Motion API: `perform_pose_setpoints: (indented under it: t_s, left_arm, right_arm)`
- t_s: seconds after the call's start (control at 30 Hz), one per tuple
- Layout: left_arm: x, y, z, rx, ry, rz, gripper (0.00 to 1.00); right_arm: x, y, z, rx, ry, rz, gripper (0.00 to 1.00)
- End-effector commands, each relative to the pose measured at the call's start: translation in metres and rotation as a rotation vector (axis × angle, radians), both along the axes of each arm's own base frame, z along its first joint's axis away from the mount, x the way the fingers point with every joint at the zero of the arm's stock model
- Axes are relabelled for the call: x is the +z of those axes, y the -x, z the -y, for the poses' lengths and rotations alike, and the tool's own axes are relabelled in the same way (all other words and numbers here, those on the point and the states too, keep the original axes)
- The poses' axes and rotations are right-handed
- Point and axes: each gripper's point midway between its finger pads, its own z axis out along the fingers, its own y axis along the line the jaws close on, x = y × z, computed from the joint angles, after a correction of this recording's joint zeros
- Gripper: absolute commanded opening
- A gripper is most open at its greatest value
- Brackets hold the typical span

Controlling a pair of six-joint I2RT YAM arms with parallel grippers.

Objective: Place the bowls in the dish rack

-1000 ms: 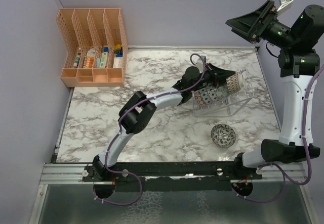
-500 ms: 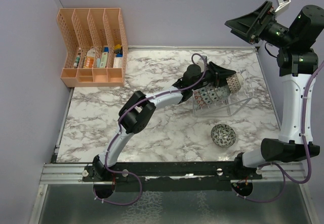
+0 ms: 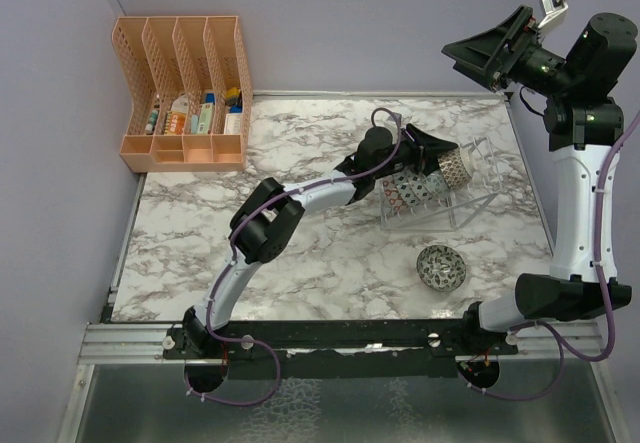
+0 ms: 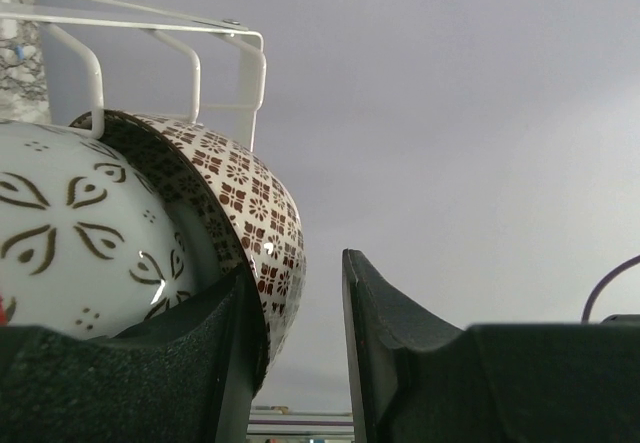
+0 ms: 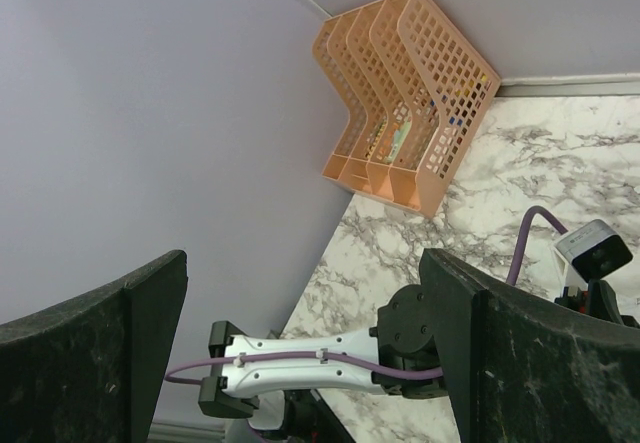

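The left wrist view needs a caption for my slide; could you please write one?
Left gripper with fingers parted around the rim of a brown-patterned bowl seated in the wire dish rack.

Orange organiser [image 5: 400,93] beyond splayed end effector [image 5: 305,258]

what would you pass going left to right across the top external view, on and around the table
orange file organiser → left arm's elbow → dish rack → right arm's white upright link; the loose bowl lies nearer than the rack within its span, so it is left out
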Motion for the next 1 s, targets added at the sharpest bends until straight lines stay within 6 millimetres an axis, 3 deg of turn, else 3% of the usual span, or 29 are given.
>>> perform_pose_setpoints:
  t_s: [0.0,0.23,0.53,0.97]
  left_arm:
    - [0.022,0.016,-0.006,-0.053,-0.036,0.051,0.38]
    - [0.021,0.02,-0.01,-0.082,-0.162,0.106,0.47]
    - [0.01,0.023,-0.027,-0.086,-0.255,0.117,0.5]
    - [0.032,0.03,-0.055,-0.056,-0.351,0.218,0.53]
  right_arm:
    - [0.006,0.011,0.001,0.001,0.008,0.027,0.99]
    - [0.008,0.015,0.0,0.0,0.008,0.033,0.99]
    - [0.007,0.021,-0.001,0.002,0.002,0.029,0.99]
    - [0.008,0.028,-0.002,0.01,-0.004,0.031,0.99]
